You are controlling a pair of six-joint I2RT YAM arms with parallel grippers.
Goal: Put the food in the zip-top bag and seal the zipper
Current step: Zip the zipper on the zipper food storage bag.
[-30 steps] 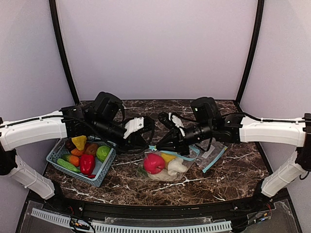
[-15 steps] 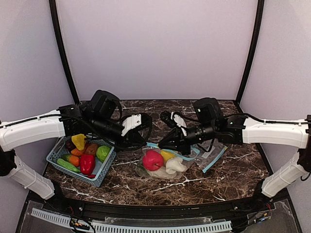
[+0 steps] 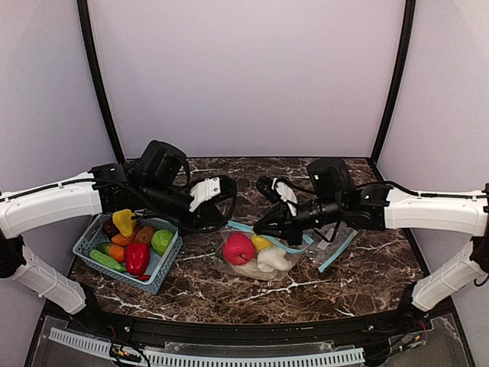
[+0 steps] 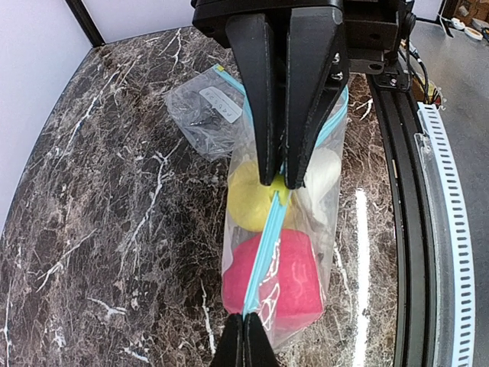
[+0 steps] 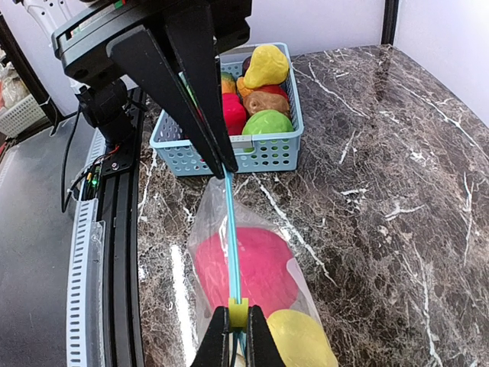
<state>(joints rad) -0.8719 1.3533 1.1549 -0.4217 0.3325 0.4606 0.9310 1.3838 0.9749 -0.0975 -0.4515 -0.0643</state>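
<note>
Teal lattice forms the basket (image 3: pixel 169 266) at the lower left of the top view. It holds loose food (image 3: pixel 137 257) in red, yellow, green and orange, well apart from the zip-top bag (image 5: pixel 206 218) at centre frame. Just right of the basket, the left claw (image 4: pixel 244 345) is pinched shut on one end of the blue zipper strip (image 5: pixel 230 229). The strip is drawn taut and runs left to right across the top view, dipping a little toward the right. Under it the bag sags onto the marble table (image 3: pixel 367 267) with a red piece (image 3: pixel 238 248), a yellow piece (image 3: pixel 262 243) and a cream-white piece (image 3: pixel 273 260) inside. Partway along the strip, near the left claw, the right claw (image 5: pixel 237 336) is clamped on the yellow-green slider (image 5: pixel 238 312). The coming move therefore seems to turn on that line: the slider lies at the right claw's tips, the track leads straight from it toward the left claw, and the left arm looks like the anchor. Nothing stands on the strip between the two claws, but the red piece bulges right beneath it and may pinch the track. The two wrists also face each other closely, so travel room looks short. Farther right, a second bag (image 3: pixel 336 238) lies flat, near but off the line. The table's front edge, at the bottom of the frame, is well clear of the bag.
</note>
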